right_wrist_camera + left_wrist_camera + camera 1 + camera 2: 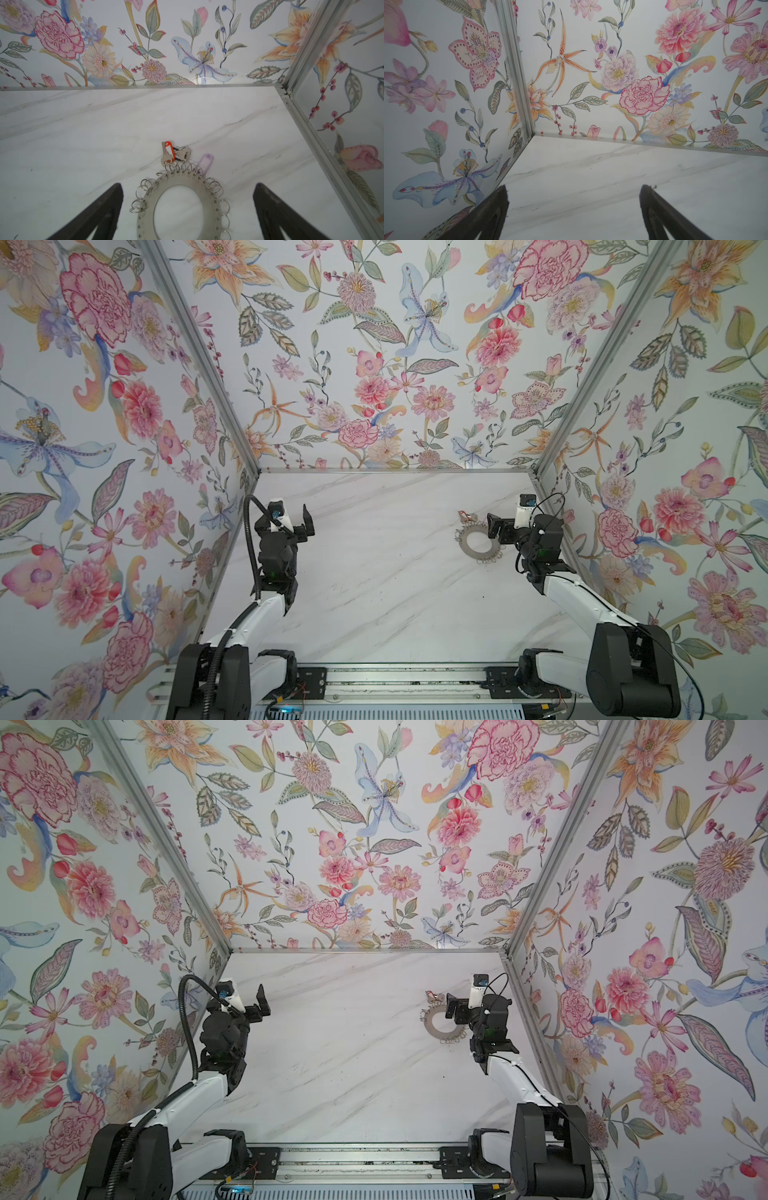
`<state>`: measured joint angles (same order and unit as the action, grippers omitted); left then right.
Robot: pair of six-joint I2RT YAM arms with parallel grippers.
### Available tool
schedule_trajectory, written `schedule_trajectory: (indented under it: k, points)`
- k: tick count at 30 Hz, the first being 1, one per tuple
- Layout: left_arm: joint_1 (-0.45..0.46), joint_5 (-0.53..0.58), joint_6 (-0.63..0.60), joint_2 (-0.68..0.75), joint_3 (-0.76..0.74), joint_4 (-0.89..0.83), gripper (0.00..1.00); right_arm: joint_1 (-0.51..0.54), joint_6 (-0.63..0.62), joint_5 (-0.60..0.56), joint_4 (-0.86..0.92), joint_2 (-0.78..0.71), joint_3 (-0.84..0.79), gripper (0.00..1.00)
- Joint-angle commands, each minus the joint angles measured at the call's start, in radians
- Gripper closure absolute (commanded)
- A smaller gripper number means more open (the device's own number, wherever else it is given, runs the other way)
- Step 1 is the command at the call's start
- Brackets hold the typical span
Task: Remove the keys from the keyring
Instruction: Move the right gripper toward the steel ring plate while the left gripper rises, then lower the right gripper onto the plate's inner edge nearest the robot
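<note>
Right gripper [188, 185], jaws spread and empty, hangs over the keyring [209, 205]. The keys [172, 154] lie just beyond, on its far rim. Risk: tugging a key or a wire loop [138, 204] may drag the whole ring (nothing pins it). Left gripper [574, 187], likewise spread, stands well apart.

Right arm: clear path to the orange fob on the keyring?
Probably yes. The right gripper is open at the keyring, and the orange fob lies just beyond with nothing between; silver keys crowd it.
</note>
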<state>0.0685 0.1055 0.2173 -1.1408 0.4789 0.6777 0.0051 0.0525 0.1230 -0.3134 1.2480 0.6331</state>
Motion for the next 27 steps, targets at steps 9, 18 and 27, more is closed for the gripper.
schedule_trajectory:
  k: [9, 18, 27]
  points:
    - [0.119, -0.234, 0.182, -0.100, 0.166, -0.366, 0.01, 0.050, 0.221, -0.256, 0.465, 0.187, 0.185, 0.01]
    - [0.252, -0.262, 0.225, -0.223, 0.228, -0.356, 0.01, 0.087, 0.346, -0.338, 0.538, 0.381, 0.291, 0.03]
    - [0.302, -0.251, 0.228, -0.297, 0.266, -0.363, 0.01, 0.088, 0.408, -0.346, 0.540, 0.484, 0.334, 0.20]
